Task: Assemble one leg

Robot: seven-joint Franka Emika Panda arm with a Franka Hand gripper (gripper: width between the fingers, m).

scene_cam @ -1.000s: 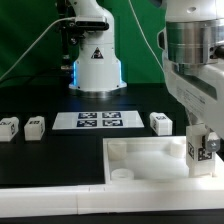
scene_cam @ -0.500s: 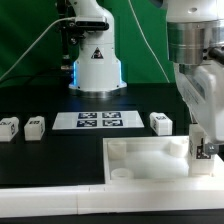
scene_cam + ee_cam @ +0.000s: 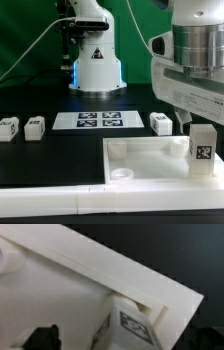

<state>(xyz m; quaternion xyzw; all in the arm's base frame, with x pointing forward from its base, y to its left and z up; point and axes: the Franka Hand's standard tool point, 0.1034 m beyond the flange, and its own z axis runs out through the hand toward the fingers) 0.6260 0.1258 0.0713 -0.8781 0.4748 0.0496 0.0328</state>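
One leg, a small white block with a tag on its face, stands upright in the near right corner of the large white tray-like piece. My gripper hangs just above it, open, with its fingers off the leg. In the wrist view the leg sits in the tray's corner, between my spread fingertips and touching neither; the gripper is centred over it. Three more legs lie on the black table: two at the exterior view's left and one near the tray's far edge.
The marker board lies flat behind the tray. The arm's white base stands at the back with cables beside it. A round socket shows in the tray's near left corner.
The gripper has opened and let go of the leg. The leg now stands by itself in the tray's right corner.
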